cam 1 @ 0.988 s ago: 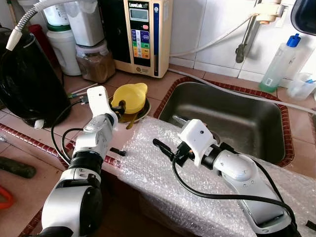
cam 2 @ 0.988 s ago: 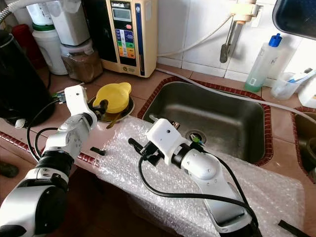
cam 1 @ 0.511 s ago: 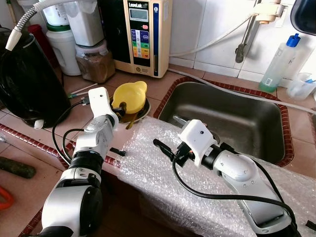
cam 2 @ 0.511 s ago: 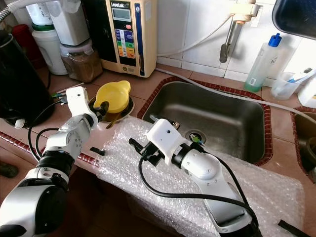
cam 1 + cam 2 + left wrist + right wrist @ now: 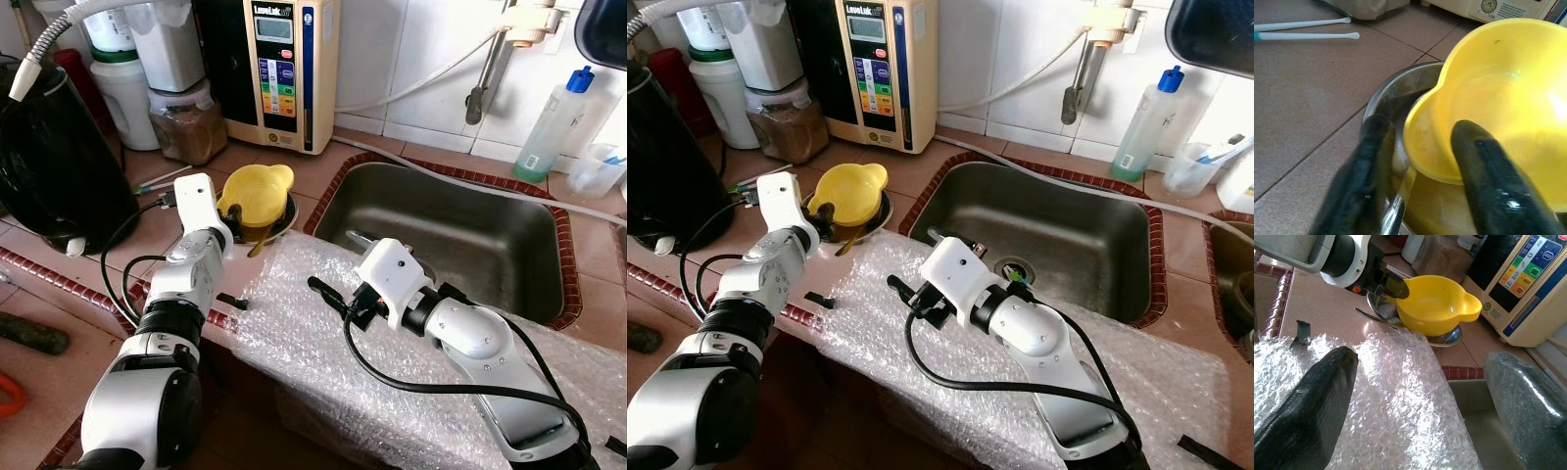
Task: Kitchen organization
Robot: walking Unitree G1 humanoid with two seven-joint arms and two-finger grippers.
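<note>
A: Which step is in hand?

B: Judging by the pose, letting go of the yellow bowl (image 5: 257, 190). It sits in a steel dish (image 5: 1400, 98) on the counter, at nine o'clock from the sink (image 5: 460, 235). The left gripper (image 5: 1420, 161) is parted, one finger (image 5: 1484, 181) inside the rim, the other outside.

A: And the right gripper (image 5: 328, 297)?

B: Spread wide, empty, over the bubble wrap (image 5: 313, 343).

A: Next?

B: Probably open wider, then leave the bowl in the dish.

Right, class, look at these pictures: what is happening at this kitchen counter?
The left pincer has its fingers astride the rim of the yellow plastic bowl, which sits in a shallow steel dish beside the steel sink. The right pincer hovers open above the bubble wrap sheet, holding nothing.
</note>
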